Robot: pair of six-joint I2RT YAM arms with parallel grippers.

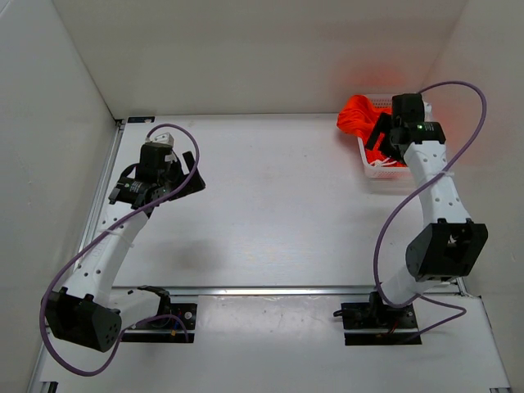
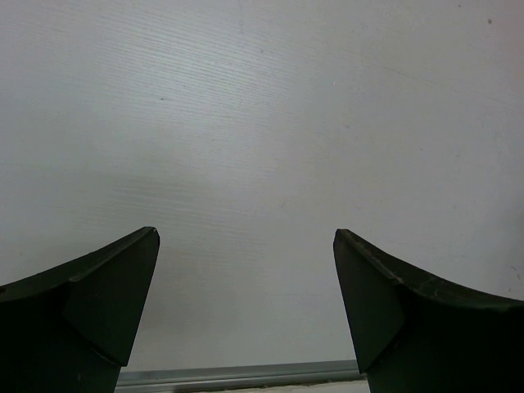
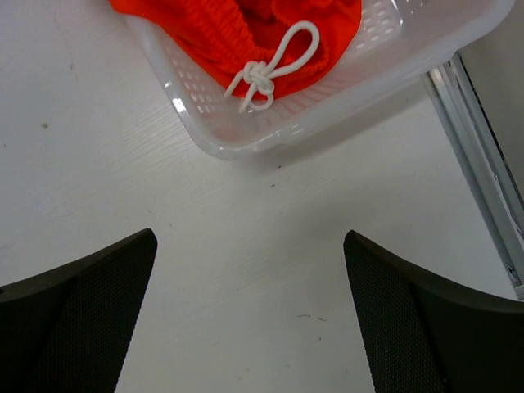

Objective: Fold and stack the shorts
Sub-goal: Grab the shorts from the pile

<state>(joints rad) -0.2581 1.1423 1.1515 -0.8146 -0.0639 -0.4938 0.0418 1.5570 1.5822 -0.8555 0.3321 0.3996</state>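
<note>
Black fingers [image 3: 82, 319] of the right gripper [image 3: 250, 237] are seen spread wide with nothing between them, held over the bare white table [image 3: 98, 164] just short of the white mesh basket [image 3: 246, 146]. Beyond the basket's near rim the orange-red shorts [image 3: 237, 24] are bunched inside, with the knotted white drawstring [image 3: 266, 74] lying on top.

The step in hand is judged to be the fetching of the shorts out of the basket; no fold has been begun. A forward reach and a descent over the rim are called for next, with the fingers closed on a bunch of cloth rather than on the cord alone.

The left gripper [image 2: 246, 233], equally spread and empty, is shown by its own camera over bare table only. Its place, well apart at the left side, is given by the overhead view alone. From there too the fabric appears to spill over the basket's edge, whereas the knot is resolved only by the right wrist camera.
</note>
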